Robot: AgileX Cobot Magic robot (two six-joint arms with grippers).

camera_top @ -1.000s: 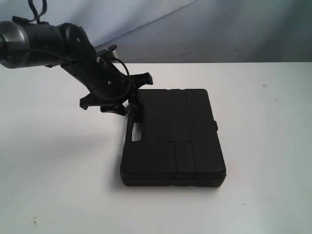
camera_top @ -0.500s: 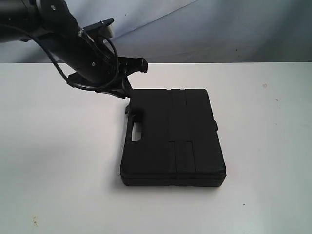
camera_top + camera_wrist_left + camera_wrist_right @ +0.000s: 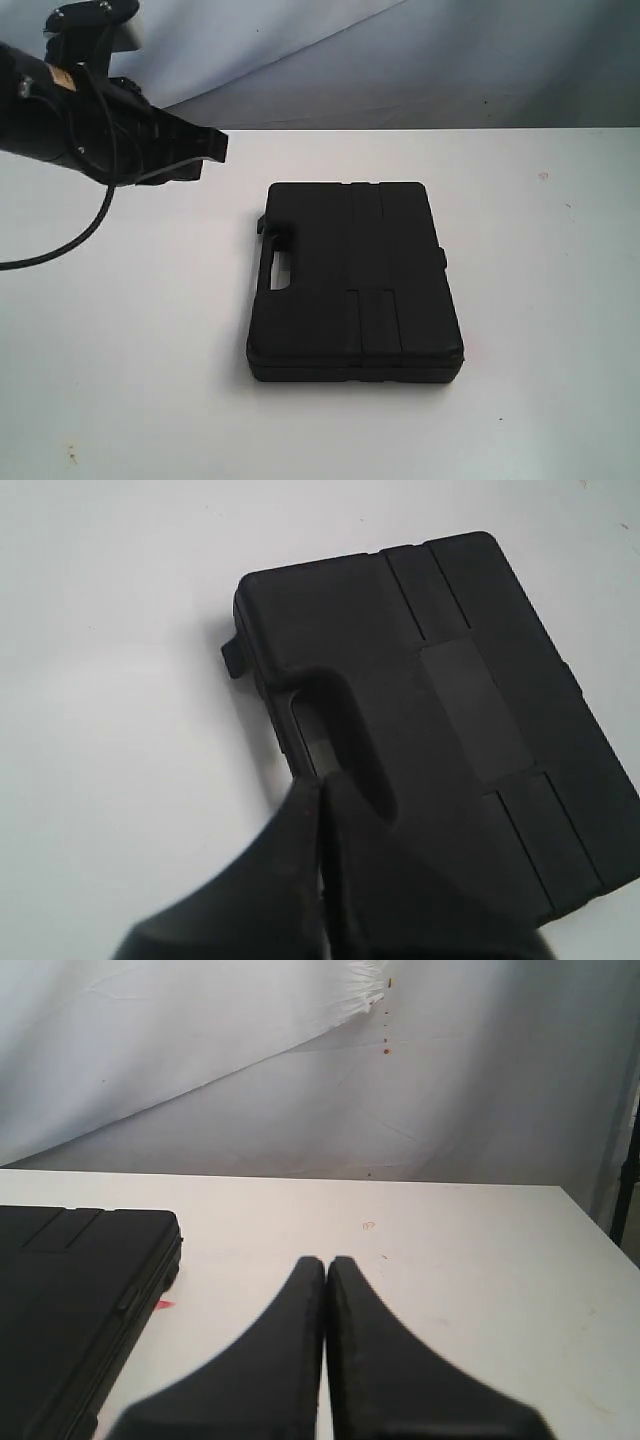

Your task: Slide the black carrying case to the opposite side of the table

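Observation:
The black carrying case [image 3: 352, 280] lies flat on the white table [image 3: 540, 260], its handle cut-out [image 3: 275, 270] facing left. My left gripper [image 3: 215, 148] hangs raised above the table, up and left of the case, apart from it. Its fingers are pressed together with nothing between them. From the left wrist view the case [image 3: 440, 700] lies below the shut left gripper [image 3: 320, 785]. My right gripper [image 3: 326, 1263] is shut and empty, with the case's edge [image 3: 80, 1300] off to one side. The right arm is out of the exterior view.
A pale cloth backdrop [image 3: 420, 60] rises behind the table's far edge. Small red specks [image 3: 543, 176] mark the tabletop on the right. A cable [image 3: 60, 250] hangs from the left arm over the table's left part.
My left arm has lifted and drawn back to the left, away from the case's handle side. The case has stayed where it was.

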